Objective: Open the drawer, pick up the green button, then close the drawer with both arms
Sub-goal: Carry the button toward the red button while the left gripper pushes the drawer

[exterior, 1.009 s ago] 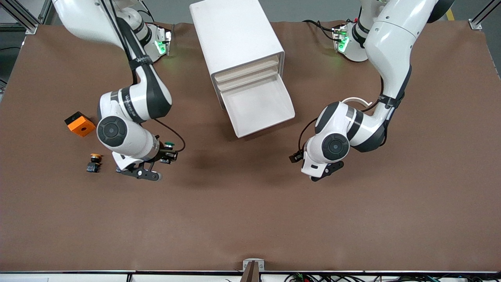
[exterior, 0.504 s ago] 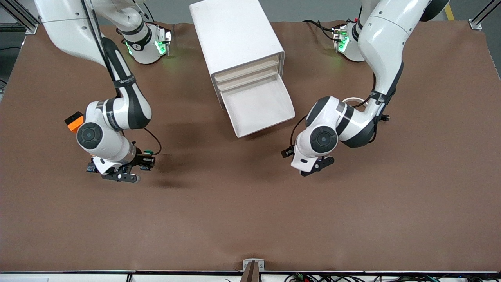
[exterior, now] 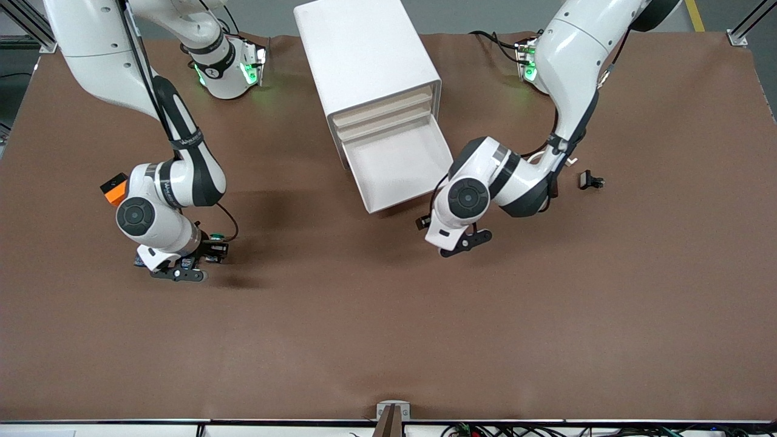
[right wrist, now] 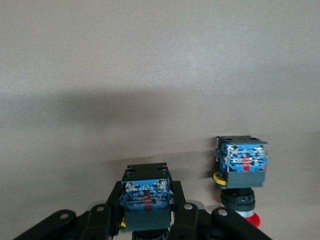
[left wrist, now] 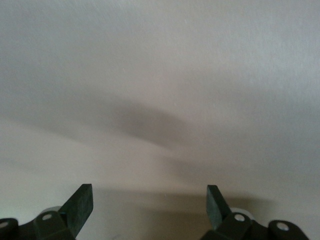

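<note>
- Green-capped button (exterior: pixel 215 235): small, light, hard plastic; slick round cap, so blocky black body looks like the better place to pinch.
- Lower left of frame, low over the desk (exterior: pixel 388 340): right end effector (right wrist: pixel 145 212) pinched on that body.
- Left end effector (left wrist: pixel 149 205) spread wide, empty, just below the open drawer (exterior: pixel 397 164) at centre.

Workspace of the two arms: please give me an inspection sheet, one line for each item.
Surface: brown table cover.
Job's things: lowest drawer of the white cabinet pulled open; green button held in the right gripper.
Clutter: orange block, red-capped button, small black part.
Grippers: right gripper shut on the green button, over the table beside the red-capped button; left gripper open, holds nothing, over the table near the drawer's front.
Cables: black cable at right wrist.
Surroundings: aluminium frame posts at corners.
</note>
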`<control>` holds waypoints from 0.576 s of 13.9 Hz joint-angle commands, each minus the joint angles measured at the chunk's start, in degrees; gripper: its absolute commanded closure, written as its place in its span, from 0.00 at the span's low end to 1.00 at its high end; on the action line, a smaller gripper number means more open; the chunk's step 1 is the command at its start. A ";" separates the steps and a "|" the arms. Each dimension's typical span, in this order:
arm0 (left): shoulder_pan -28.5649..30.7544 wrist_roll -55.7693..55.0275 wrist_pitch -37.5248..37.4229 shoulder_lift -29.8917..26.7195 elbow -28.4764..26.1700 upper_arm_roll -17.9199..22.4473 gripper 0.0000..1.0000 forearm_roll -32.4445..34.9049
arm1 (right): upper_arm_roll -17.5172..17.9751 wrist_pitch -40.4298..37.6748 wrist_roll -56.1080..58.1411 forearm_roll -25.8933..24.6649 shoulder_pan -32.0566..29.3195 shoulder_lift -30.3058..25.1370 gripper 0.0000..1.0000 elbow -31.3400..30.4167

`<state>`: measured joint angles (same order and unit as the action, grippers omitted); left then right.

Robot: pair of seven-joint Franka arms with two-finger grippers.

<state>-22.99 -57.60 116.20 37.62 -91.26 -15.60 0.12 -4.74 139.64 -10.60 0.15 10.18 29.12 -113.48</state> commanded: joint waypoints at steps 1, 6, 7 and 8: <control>-1.52 -2.43 0.96 -0.80 -1.38 -0.31 0.00 1.29 | 0.79 1.25 -0.73 -0.85 -0.16 0.14 1.00 0.01; -3.28 -4.54 1.05 0.08 -1.38 -1.36 0.00 1.37 | 0.88 1.69 -5.55 -0.32 2.03 1.98 1.00 0.97; -4.07 -5.24 1.05 0.34 -1.38 -1.36 0.00 1.29 | 0.96 2.82 -7.13 -0.32 2.65 2.68 1.00 0.98; -4.51 -5.85 1.05 0.52 -1.38 -1.36 0.00 1.37 | 1.05 4.40 -8.63 -0.32 3.79 3.56 1.00 0.98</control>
<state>-26.62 -61.37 116.39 37.94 -92.17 -16.59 0.13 -3.84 141.89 -15.49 0.15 12.15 30.60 -113.42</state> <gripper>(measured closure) 0.000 0.581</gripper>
